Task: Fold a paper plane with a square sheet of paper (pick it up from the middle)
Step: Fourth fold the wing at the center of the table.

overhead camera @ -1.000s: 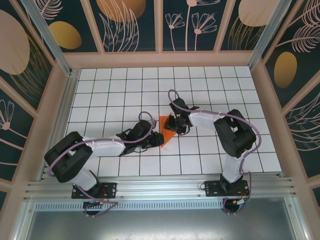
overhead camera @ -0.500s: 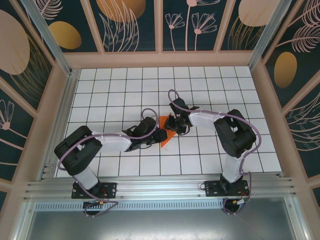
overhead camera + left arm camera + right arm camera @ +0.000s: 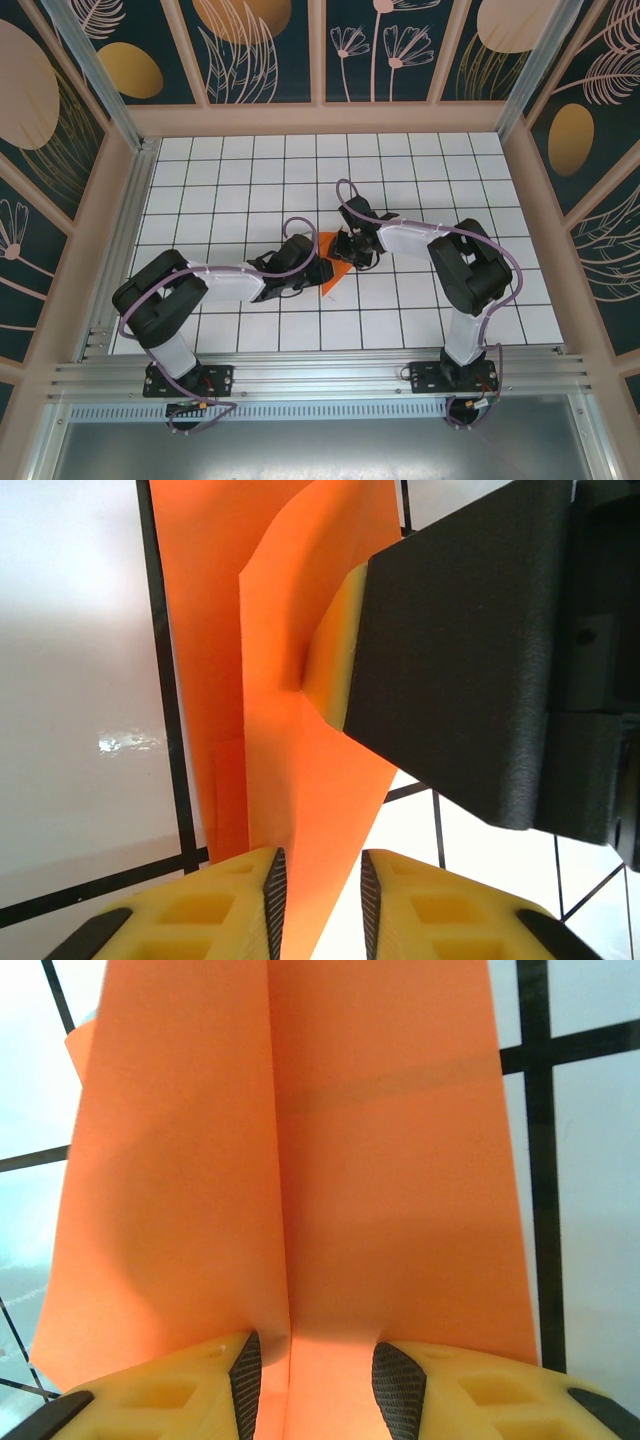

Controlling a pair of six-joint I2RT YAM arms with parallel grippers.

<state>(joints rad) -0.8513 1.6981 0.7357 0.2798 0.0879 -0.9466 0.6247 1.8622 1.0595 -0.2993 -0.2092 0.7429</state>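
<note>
Both hands meet at the creased orange paper (image 3: 331, 266) mid-table

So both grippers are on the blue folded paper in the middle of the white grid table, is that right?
Not quite: the folded paper is bright orange, not blue, as the top external view shows. The rest holds: the left gripper and right gripper are both on it, mid-table.

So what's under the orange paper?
The white tiled table with black lines lies under the orange paper. Whatever sits beneath its folded layers is covered, so I can't tell.
</note>
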